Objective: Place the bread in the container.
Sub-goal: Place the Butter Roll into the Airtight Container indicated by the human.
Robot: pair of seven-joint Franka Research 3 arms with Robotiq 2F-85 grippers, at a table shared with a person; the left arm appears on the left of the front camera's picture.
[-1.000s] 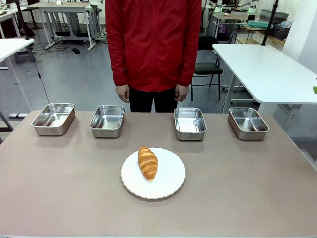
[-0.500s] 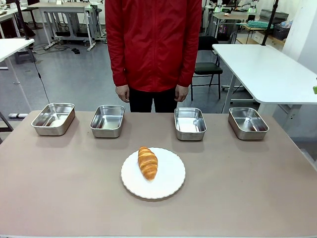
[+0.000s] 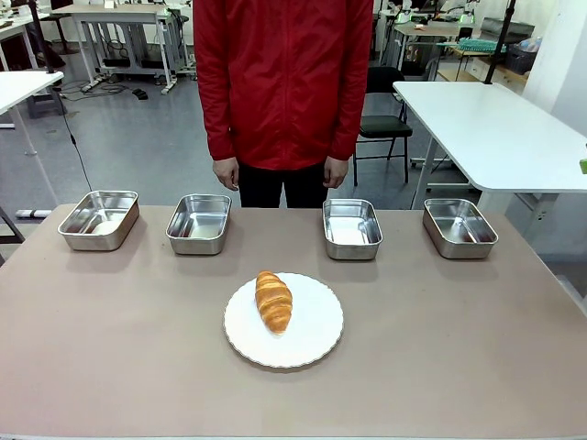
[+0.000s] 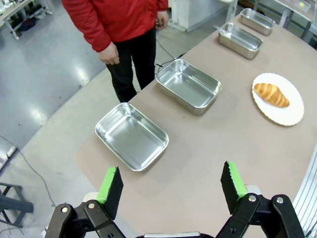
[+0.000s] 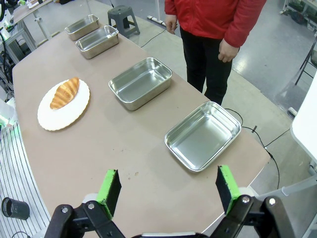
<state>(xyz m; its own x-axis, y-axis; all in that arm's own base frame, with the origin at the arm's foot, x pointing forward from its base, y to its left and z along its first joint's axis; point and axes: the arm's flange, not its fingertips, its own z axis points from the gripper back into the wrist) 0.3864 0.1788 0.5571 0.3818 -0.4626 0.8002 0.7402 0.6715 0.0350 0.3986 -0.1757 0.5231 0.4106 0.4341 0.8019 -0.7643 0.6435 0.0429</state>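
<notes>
The bread, a golden-brown croissant (image 3: 273, 301), lies on a round white plate (image 3: 312, 341) in the middle of the table; it also shows on the plate in the left wrist view (image 4: 271, 94) and the right wrist view (image 5: 65, 93). Several identical steel pans stand in a row along the far edge (image 3: 99, 219) (image 3: 199, 223) (image 3: 351, 228) (image 3: 459, 227), all bare inside. My left gripper (image 4: 171, 186) hangs open high above the table's left end, near the leftmost pan (image 4: 131, 135). My right gripper (image 5: 167, 188) hangs open above the right end, near the rightmost pan (image 5: 203, 135).
A person in a red jacket (image 3: 284, 82) stands at the far side, hands (image 3: 227, 171) down by the sides. A white table (image 3: 495, 133) and a chair stand behind on the right. Bare tabletop surrounds the plate.
</notes>
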